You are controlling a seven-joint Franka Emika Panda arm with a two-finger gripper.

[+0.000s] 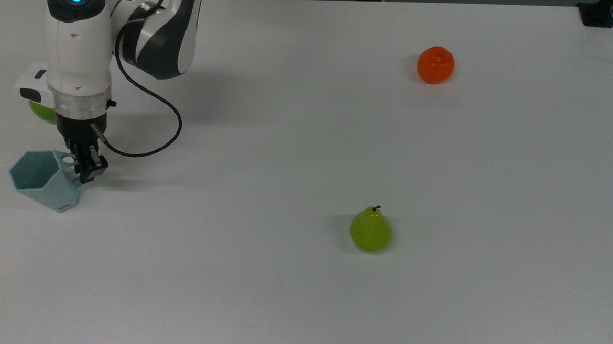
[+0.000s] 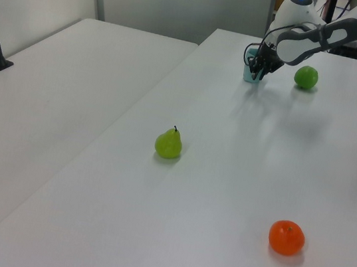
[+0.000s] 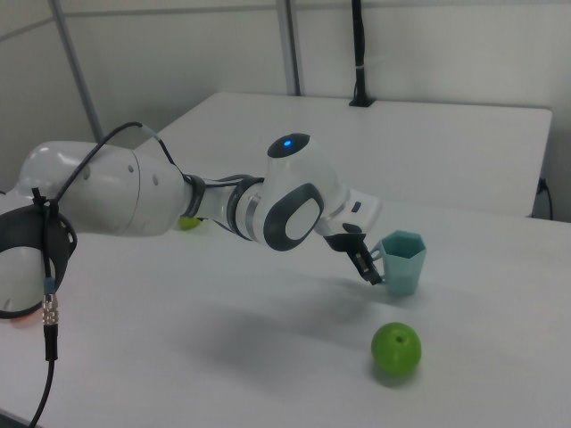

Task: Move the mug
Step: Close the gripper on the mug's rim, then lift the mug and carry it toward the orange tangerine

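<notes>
The pale blue-teal hexagonal mug (image 1: 41,180) stands near the top view's left edge, its small handle with a round hole turned toward my gripper (image 1: 87,168). The dark fingers sit close together at the handle, shut on it. In the right view the mug (image 3: 403,263) is upright on the table, and the gripper (image 3: 368,266) reaches down to its handle from the right view's left. The left view has the mug (image 2: 247,75) far back, partly behind the gripper (image 2: 261,68).
A green apple (image 1: 39,111) lies just behind my wrist, close to the mug (image 3: 395,348). A green pear (image 1: 370,231) rests mid-table and an orange (image 1: 435,65) toward the top view's upper right. The white table (image 1: 278,307) stretches wide to the top view's right.
</notes>
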